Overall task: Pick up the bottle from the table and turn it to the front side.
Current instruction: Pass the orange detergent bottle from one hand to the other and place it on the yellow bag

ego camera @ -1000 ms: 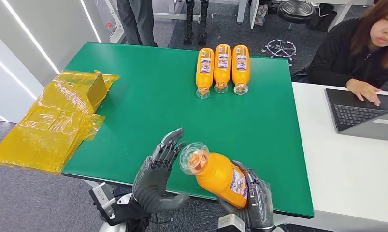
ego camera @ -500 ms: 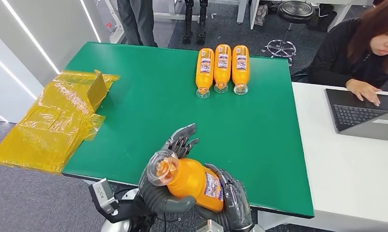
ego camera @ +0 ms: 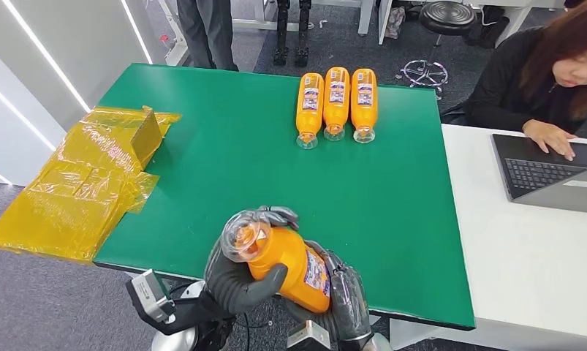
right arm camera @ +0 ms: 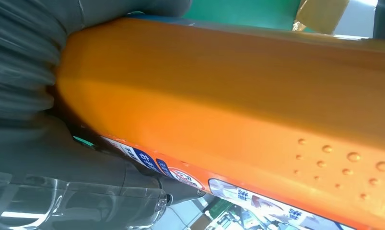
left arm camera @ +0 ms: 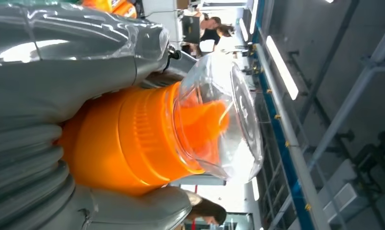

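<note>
An orange bottle (ego camera: 286, 262) with a clear cap (ego camera: 240, 235) is held in the air over the near edge of the green table (ego camera: 224, 168). It lies tilted, cap toward the left. My left hand (ego camera: 235, 274) wraps the bottle's neck end, thumb across the front. My right hand (ego camera: 346, 301) grips its base end from below. In the left wrist view the bottle (left arm camera: 133, 139) and its cap (left arm camera: 219, 115) sit inside the grey fingers (left arm camera: 61, 57). The right wrist view has the bottle's side (right arm camera: 238, 91) and label (right arm camera: 180, 175) very close up.
Three more orange bottles (ego camera: 336, 102) lie side by side at the table's far edge. Yellow plastic wrap and a box (ego camera: 93, 175) hang off the left edge. A person works at a laptop (ego camera: 550, 172) on a white table to the right. Another person (ego camera: 206, 29) stands beyond.
My right hand brought the bottle leftward. My left hand, open beside the cap a second ago, now closes round the neck end. The label has turned more to the right.
</note>
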You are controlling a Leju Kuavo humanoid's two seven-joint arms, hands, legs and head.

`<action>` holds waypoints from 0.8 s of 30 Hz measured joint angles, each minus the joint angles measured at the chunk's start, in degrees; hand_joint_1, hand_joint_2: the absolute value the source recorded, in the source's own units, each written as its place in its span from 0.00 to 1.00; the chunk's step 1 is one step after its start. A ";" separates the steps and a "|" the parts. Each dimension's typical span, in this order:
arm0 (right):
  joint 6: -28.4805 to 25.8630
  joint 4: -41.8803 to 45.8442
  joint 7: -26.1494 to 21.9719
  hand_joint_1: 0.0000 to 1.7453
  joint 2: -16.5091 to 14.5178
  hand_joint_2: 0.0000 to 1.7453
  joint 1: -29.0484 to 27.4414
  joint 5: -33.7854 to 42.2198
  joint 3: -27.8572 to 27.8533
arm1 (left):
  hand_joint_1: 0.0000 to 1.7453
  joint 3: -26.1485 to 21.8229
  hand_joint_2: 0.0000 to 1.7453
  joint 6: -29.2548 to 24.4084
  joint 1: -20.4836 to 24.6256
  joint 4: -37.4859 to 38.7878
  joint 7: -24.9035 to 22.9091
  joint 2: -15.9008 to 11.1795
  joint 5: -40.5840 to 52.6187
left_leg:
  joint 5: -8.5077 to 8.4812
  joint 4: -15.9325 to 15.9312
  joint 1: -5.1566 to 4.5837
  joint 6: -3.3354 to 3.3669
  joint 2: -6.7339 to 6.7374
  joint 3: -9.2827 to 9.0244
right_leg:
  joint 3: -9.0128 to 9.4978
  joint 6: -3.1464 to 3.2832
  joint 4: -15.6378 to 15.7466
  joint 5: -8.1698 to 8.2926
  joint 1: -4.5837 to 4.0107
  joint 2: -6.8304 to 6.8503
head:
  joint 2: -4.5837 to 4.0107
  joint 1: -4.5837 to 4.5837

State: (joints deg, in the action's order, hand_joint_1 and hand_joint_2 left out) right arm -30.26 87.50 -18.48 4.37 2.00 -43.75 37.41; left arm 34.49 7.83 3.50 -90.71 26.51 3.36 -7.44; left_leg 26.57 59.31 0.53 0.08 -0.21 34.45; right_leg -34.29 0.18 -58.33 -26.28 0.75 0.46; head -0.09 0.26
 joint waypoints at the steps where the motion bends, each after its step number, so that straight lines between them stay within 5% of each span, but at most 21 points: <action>1: 0.03 -0.04 0.01 1.00 -0.03 1.00 0.01 0.03 -0.01 | 1.00 0.04 1.00 -0.18 0.05 0.00 0.01 -0.03 0.04 | 0.00 0.00 0.00 0.00 0.00 0.00 | 0.00 0.00 0.00 0.00 0.00 0.00 | 0.00 0.00; 6: 0.16 -0.50 -0.01 1.00 -0.22 1.00 0.18 0.00 -0.13 | 1.00 0.15 1.00 -0.82 0.41 0.00 -0.02 -0.17 0.27 | 0.00 0.00 0.00 0.00 0.00 0.01 | 0.01 0.00 0.00 0.00 0.00 0.00 | 0.00 -0.01; 10: 0.18 -1.01 -0.02 0.00 -0.50 1.00 0.44 0.00 -0.29 | 1.00 0.15 1.00 -1.33 0.63 0.00 -0.05 -0.24 0.62 | 0.00 0.00 0.00 0.00 0.00 0.01 | 0.00 0.00 0.00 0.00 0.00 0.00 | 0.00 -0.01; 24: -7.77 -1.08 -5.93 0.00 -1.38 1.00 0.42 8.07 -0.46 | 1.00 -0.34 1.00 -6.86 0.83 0.92 -0.57 -0.55 4.89 | 0.00 0.00 0.00 0.00 0.00 0.00 | 0.00 0.00 0.00 0.00 0.00 0.00 | 0.00 0.00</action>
State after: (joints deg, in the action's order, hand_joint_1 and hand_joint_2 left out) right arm -38.03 86.42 -24.41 2.98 2.42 -35.68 36.95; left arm 34.15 0.97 4.33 -89.79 25.94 2.81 -2.55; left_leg 26.57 59.31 0.53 0.08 -0.21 34.45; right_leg -34.29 0.18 -58.33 -26.28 0.75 0.46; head -0.09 0.26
